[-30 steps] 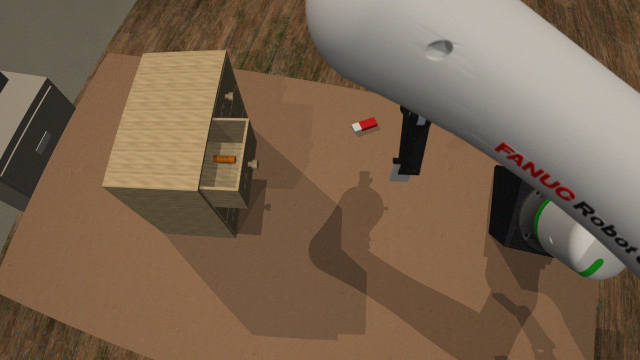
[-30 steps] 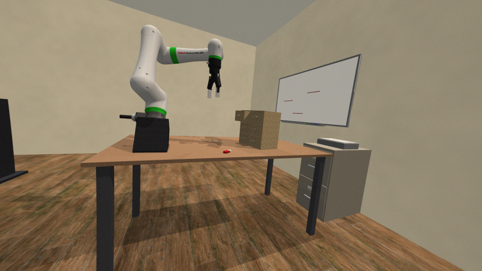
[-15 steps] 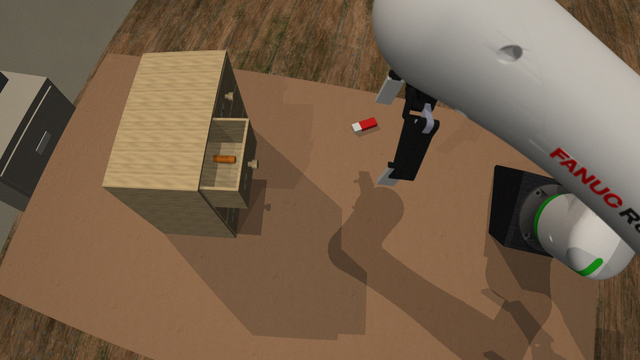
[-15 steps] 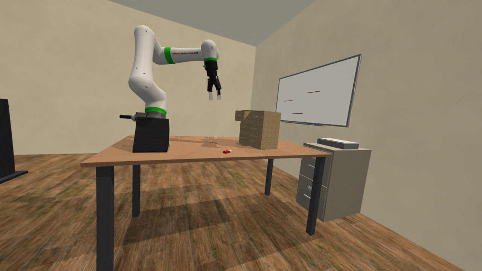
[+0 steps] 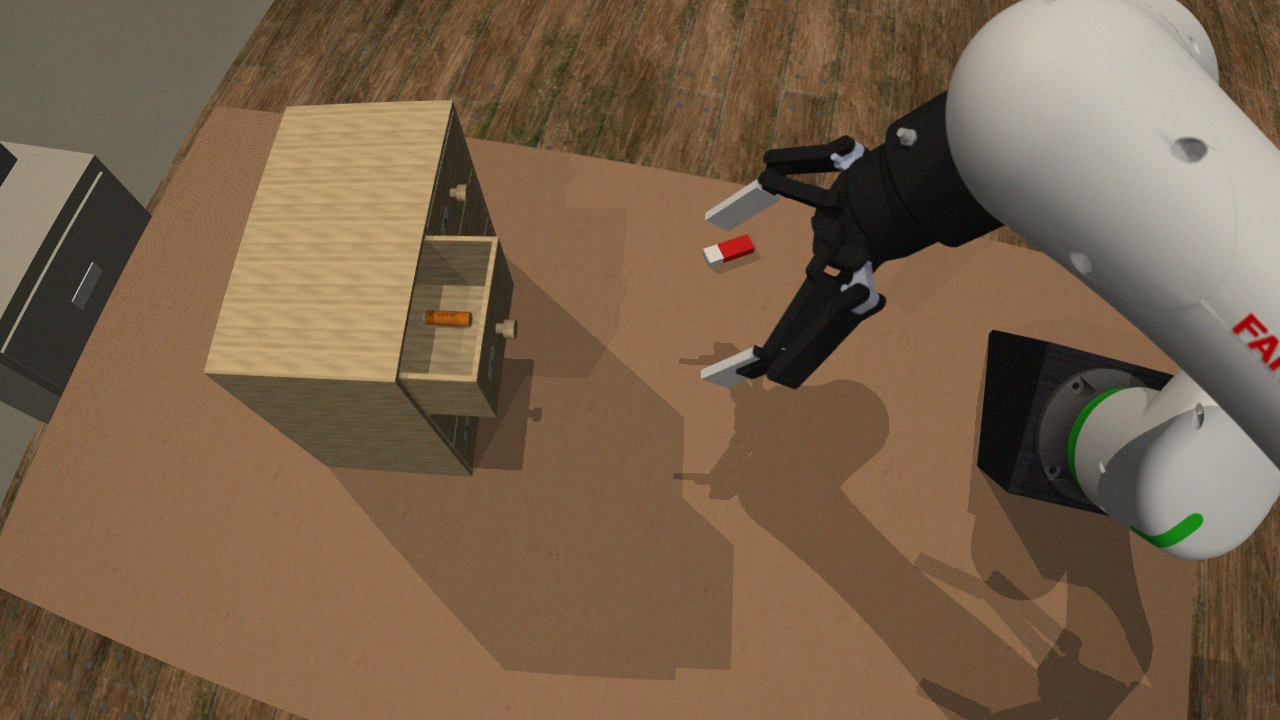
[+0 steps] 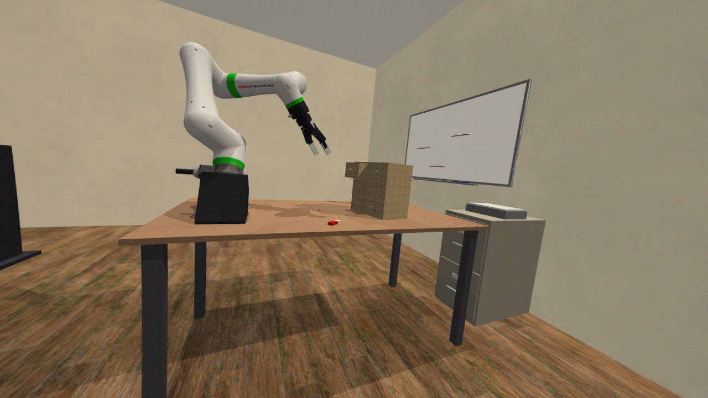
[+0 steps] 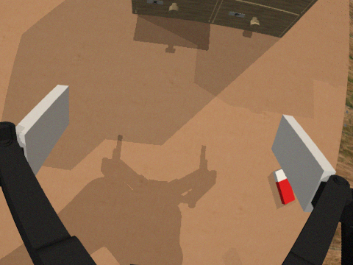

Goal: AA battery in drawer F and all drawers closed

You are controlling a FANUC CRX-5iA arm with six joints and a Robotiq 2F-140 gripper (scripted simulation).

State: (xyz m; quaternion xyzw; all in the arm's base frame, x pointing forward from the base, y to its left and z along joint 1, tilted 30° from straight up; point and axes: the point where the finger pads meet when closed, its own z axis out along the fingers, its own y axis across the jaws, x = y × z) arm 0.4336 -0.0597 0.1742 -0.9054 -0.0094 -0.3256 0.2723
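The small wooden chest (image 5: 331, 268) stands on the table's left part. One top drawer (image 5: 452, 308) is pulled out a short way. The orange AA battery (image 5: 447, 317) lies inside it. The drawer's knob (image 5: 506, 328) points toward the arm. My gripper (image 5: 735, 291) is open and empty, high above the table and to the right of the chest, tilted toward its front. In the wrist view the gripper (image 7: 172, 143) frames bare table, with the chest's lower drawer fronts (image 7: 220, 0) at the top. The exterior view shows the gripper (image 6: 319, 148) above and left of the chest (image 6: 381, 190).
A small red and white eraser (image 5: 728, 249) lies on the table under the gripper; it also shows in the wrist view (image 7: 284, 188). The arm's black base (image 5: 1047, 420) stands at the right. A grey cabinet (image 6: 487, 262) stands off the table's far end.
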